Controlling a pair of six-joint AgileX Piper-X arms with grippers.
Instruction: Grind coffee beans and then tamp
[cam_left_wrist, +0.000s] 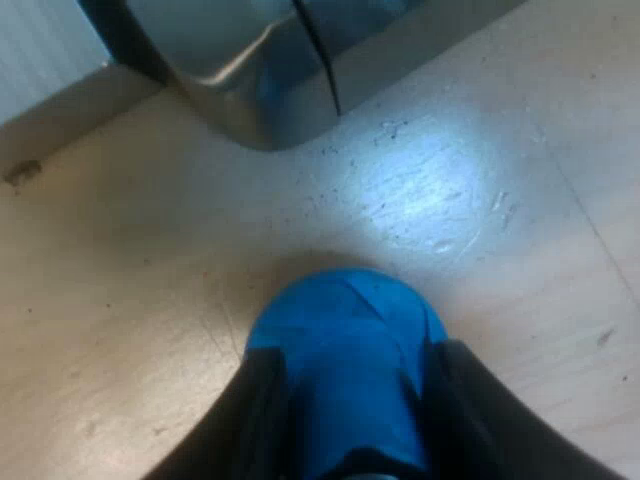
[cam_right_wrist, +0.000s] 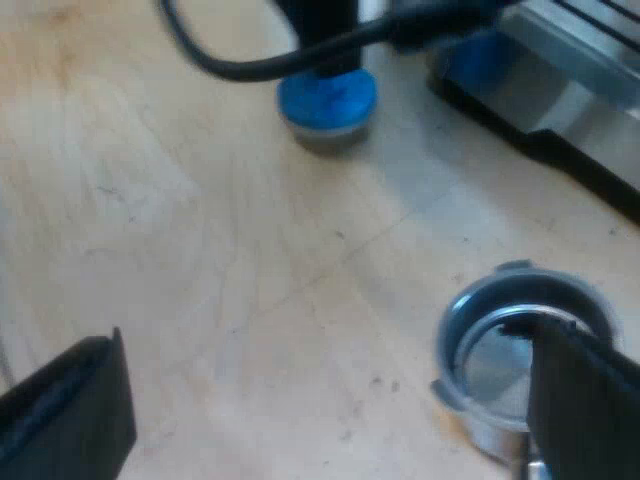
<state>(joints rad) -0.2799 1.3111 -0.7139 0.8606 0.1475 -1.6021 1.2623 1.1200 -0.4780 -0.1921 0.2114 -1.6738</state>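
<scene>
And the left gripper (cam_left_wrist: 352, 372) clamps the blue tamper (cam_left_wrist: 345, 320), espresso machine (cam_left_wrist: 250, 80) corner just ahead, while the right gripper (cam_right_wrist: 325, 340) hangs spread wide, one finger at the metal holder (cam_right_wrist: 495, 335) rim.

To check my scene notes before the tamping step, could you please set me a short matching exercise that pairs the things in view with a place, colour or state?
Things:
1. blue tamper
2. metal holder
3. right gripper
4. table

Descriptions:
A. pale wood
B. fingers wide apart
C. between the fingers of the left gripper
D. lying on the table, close by a right finger

Pairs: 1-C, 2-D, 3-B, 4-A
</scene>
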